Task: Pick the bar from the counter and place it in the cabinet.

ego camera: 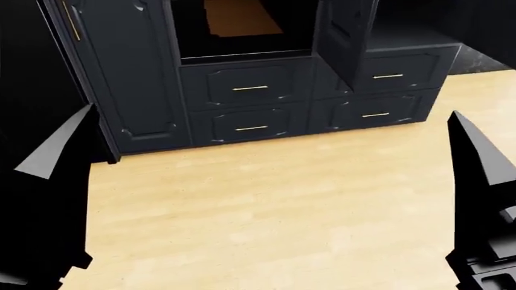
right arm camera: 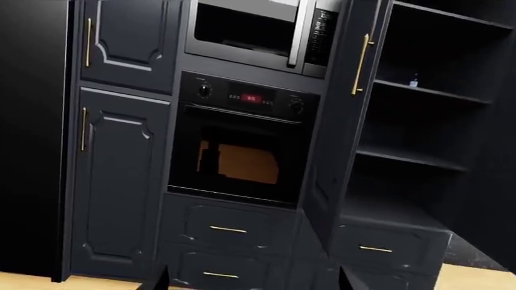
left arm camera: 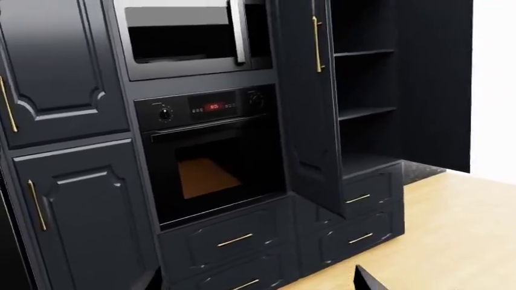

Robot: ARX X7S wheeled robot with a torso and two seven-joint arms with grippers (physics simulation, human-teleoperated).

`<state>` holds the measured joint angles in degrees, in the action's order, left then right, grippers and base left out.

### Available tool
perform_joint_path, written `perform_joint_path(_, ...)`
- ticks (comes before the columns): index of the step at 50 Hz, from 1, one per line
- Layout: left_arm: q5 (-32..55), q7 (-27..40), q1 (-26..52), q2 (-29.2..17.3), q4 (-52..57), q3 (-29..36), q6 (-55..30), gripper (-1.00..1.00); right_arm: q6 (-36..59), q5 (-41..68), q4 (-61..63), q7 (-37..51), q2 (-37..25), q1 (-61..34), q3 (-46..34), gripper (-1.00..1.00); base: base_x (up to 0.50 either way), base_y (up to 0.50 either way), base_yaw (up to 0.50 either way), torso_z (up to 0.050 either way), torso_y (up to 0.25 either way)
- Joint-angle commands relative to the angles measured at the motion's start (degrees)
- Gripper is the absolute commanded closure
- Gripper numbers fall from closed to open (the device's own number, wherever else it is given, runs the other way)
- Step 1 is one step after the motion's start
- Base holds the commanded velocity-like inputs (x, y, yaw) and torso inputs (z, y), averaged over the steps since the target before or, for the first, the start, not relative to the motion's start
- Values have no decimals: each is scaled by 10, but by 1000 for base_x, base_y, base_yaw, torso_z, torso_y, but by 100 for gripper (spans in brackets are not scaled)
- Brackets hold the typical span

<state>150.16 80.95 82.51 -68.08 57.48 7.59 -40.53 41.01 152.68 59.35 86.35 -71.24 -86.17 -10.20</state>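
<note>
The bar and the counter are out of view in all three views. The cabinet (ego camera: 145,90) fills the frames: dark navy panelled doors, brass handles, drawers below. One tall door (left arm camera: 310,121) stands open beside a recess of dark shelves (right arm camera: 419,157). My left gripper (left arm camera: 256,281) is open, with only its two fingertips showing far apart and nothing between them. My right gripper (right arm camera: 251,279) is open too and empty, facing the lower drawers. In the head view both arms show as dark shapes at the left (ego camera: 48,193) and right (ego camera: 484,199) edges.
A built-in oven (right arm camera: 241,157) with a red display sits under a microwave (right arm camera: 258,30). A small bottle (right arm camera: 414,80) stands on an upper shelf. Light wooden floor (ego camera: 274,205) lies between me and the drawers (ego camera: 250,87).
</note>
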Motion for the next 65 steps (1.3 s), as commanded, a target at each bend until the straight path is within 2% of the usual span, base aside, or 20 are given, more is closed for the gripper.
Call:
perform_joint_path(1, 13, 13, 40, 10, -2, 28, 4, -100, 3, 20, -1, 4, -3, -4, 14, -100, -134, 25, -480, 0, 0)
perform_joint_path(35, 19, 16, 76, 14, -5, 55, 5, -100, 11, 33, -8, 12, 6, -47, -10, -100, -66, 20, -494, 0, 0)
perform_joint_path(41, 7, 3, 49, 7, 0, 41, 5, -100, 14, 27, -18, 11, 14, -74, -36, -100, -57, 25, -497, 0, 0)
perform_joint_path(47, 9, -2, 42, -1, 3, 30, 6, -100, 3, 22, -10, 0, 3, -64, -31, -100, -50, 24, -500, 0, 0)
perform_joint_path(65, 27, 12, 86, 8, -3, 53, 11, -100, -8, 36, -7, -2, -8, -88, -33, -100, -37, 21, -500, 0, 0)
